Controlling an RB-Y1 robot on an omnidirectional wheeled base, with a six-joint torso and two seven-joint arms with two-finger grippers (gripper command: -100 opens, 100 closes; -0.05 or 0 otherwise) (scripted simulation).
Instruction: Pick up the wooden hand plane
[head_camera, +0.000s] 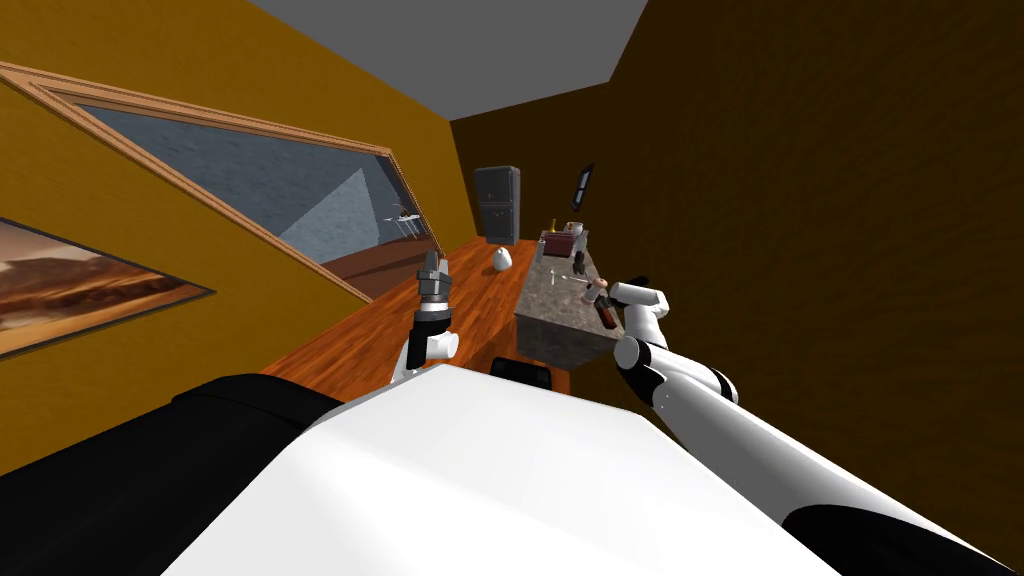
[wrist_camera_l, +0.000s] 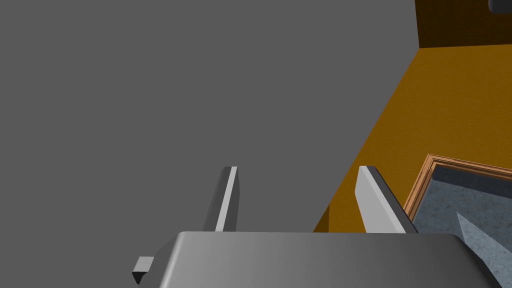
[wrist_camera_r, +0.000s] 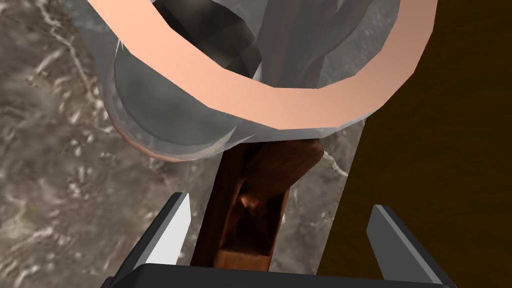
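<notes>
Between the right claw's (wrist_camera_r: 280, 202) two spread fingers lies the dark brown wooden hand plane (wrist_camera_r: 250, 215). It rests flat on the grey veined stone bench (wrist_camera_r: 60, 200), closer to the finger over the bench than to the one past the bench's edge. You have the approach made but nothing gripped: the claw is released, and neither blade touches the wood. What is left, as I judge it, is to centre, close and lift. Just beyond the claw is a clear glass jar with a peach-coloured rim (wrist_camera_r: 280, 107). The plane's far end runs up to it, blurred through the glass, so you cannot tell whether they touch. The plane's near end is cut off by the claw's dark body. You also cannot tell how low the blades sit beside the plane. Your left claw (wrist_camera_l: 297, 170) is raised well apart, released and empty.
</notes>
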